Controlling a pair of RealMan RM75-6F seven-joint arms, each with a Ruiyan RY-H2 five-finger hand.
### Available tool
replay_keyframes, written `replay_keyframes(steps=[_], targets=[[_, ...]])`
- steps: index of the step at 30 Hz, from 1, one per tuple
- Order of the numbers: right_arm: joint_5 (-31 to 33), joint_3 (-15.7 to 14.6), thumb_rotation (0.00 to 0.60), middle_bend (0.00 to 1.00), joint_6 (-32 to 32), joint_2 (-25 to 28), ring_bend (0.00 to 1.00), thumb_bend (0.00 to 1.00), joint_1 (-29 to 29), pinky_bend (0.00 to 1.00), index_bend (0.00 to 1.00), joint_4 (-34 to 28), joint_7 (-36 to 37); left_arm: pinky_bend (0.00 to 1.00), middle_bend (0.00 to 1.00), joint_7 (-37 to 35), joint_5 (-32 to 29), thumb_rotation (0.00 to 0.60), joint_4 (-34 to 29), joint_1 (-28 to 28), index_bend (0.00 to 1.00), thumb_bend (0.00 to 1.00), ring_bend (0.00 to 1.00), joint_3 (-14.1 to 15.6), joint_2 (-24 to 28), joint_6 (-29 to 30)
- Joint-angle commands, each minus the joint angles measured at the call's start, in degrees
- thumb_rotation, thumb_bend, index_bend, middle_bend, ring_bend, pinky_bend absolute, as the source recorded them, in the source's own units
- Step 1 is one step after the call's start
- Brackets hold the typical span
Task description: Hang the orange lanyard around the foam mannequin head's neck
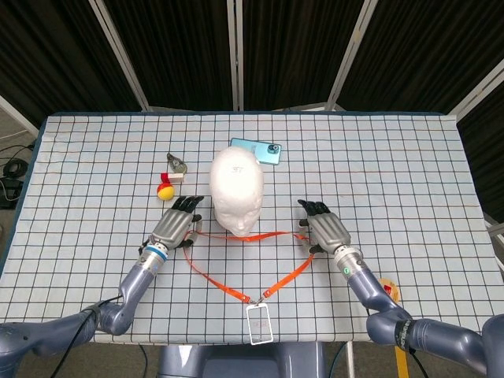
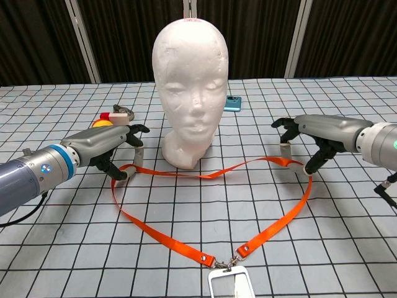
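Observation:
The white foam mannequin head stands upright mid-table, facing me. The orange lanyard forms a loop in front of it, and its clear badge holder lies near the front edge. My left hand pinches the loop's left corner between thumb and fingers. My right hand pinches the right corner the same way. The strap between the hands hangs just in front of the head's base, apart from it.
Behind the head lies a teal phone. A yellow and red ball and a small metal object sit left of the head, near my left hand. A round tan item lies by the front right edge.

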Motion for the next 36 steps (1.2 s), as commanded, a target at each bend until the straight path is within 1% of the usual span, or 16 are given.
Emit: replay_keyframes(steps=[1, 7, 8, 11, 15, 19, 22, 26, 32, 36], targets=[[-2.3, -0.7, 0.600, 0.03, 0.1, 1.3, 0.00, 0.52, -0.3, 0.00, 0.72, -1.5, 1.4, 0.00, 0.00, -0.4, 1.9, 0.600, -2.4, 0.9, 0.62, 0.52, 0.00, 1.1, 1.6, 1.9], [-10.6, -2.4, 0.600, 0.04, 1.4, 4.7, 0.00, 0.52, -1.3, 0.00, 0.72, -4.8, 6.7, 0.00, 0.00, -1.8, 7.0, 0.600, -8.6, 3.8, 0.62, 0.52, 0.00, 3.8, 6.1, 7.6], [-13.3, -3.0, 0.600, 0.04, 2.2, 5.7, 0.00, 0.52, -1.4, 0.00, 0.72, -5.6, 7.8, 0.00, 0.00, -2.5, 8.5, 0.600, -10.4, 4.7, 0.62, 0.52, 0.00, 4.4, 7.3, 9.5], [-17.9, -3.7, 0.600, 0.06, 4.6, 7.2, 0.00, 0.52, -2.0, 0.00, 0.72, -6.9, 9.9, 0.00, 0.00, -3.7, 11.2, 0.600, -13.3, 6.1, 0.62, 0.52, 0.00, 5.4, 9.7, 12.8], [-21.7, -3.9, 0.600, 0.07, 7.9, 9.1, 0.00, 0.52, -2.8, 0.00, 0.72, -10.1, 12.2, 0.00, 0.00, -5.2, 13.1, 0.600, -17.3, 7.8, 0.62, 0.52, 0.00, 6.2, 12.9, 15.8], [-24.3, -3.6, 0.600, 0.07, 10.4, 11.2, 0.00, 0.52, -3.3, 0.00, 0.72, -14.1, 13.5, 0.00, 0.00, -5.3, 14.2, 0.600, -22.5, 9.3, 0.62, 0.52, 0.00, 6.3, 16.6, 18.5], [-24.5, -2.8, 0.600, 0.07, 11.4, 12.5, 0.00, 0.52, -3.3, 0.00, 0.72, -17.2, 13.0, 0.00, 0.00, -4.9, 14.3, 0.600, -26.5, 10.0, 0.62, 0.52, 0.00, 5.5, 19.3, 20.0], [-23.1, -1.2, 0.600, 0.08, 12.5, 13.4, 0.00, 0.52, -3.3, 0.00, 0.72, -21.1, 11.1, 0.00, 0.00, -4.4, 13.5, 0.600, -30.9, 10.1, 0.63, 0.52, 0.00, 3.9, 21.6, 20.7], [-19.9, 1.5, 0.600, 0.09, 14.0, 14.2, 0.00, 0.52, -3.1, 0.00, 0.72, -27.6, 6.0, 0.00, 0.00, -2.7, 11.0, 0.600, -37.1, 9.1, 0.64, 0.52, 0.00, 0.3, 24.3, 20.4], [-16.1, 4.0, 0.600, 0.09, 14.7, 14.2, 0.00, 0.52, -2.5, 0.00, 0.72, -30.9, 3.3, 0.00, 0.00, -0.8, 9.1, 0.600, -40.2, 8.6, 0.65, 0.52, 0.00, -2.0, 25.6, 20.6]])
